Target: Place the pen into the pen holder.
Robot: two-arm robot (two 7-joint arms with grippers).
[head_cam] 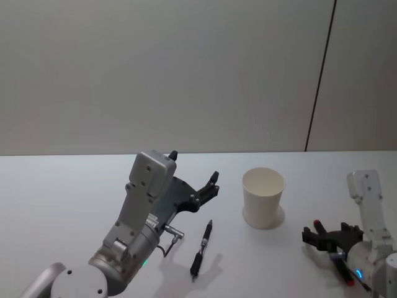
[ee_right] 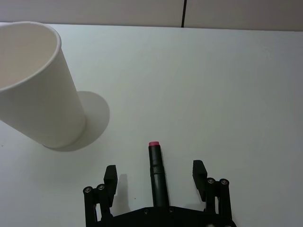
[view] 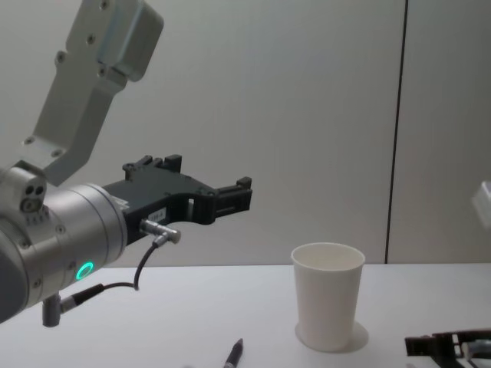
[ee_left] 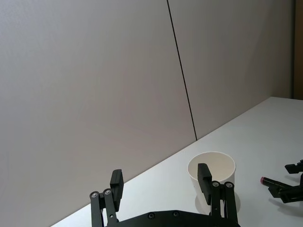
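Left gripper [head_cam: 193,166]: raised above the table [head_cam: 74,205]; at the cup's 10 o'clock in the head view; fingers spread wide with nothing between them
Black pen [head_cam: 201,248]: lying flat on the table; at the cup's 8 o'clock; apart from the left gripper
Cup [head_cam: 263,197]: white paper; standing upright on the table, mouth up
Red-tipped pen [ee_right: 156,165]: lying on the table at the cup's 4 o'clock; red end towards the cup
Right gripper [ee_right: 155,172]: low at the table; fingers spread either side of the red-tipped pen, touching neither side
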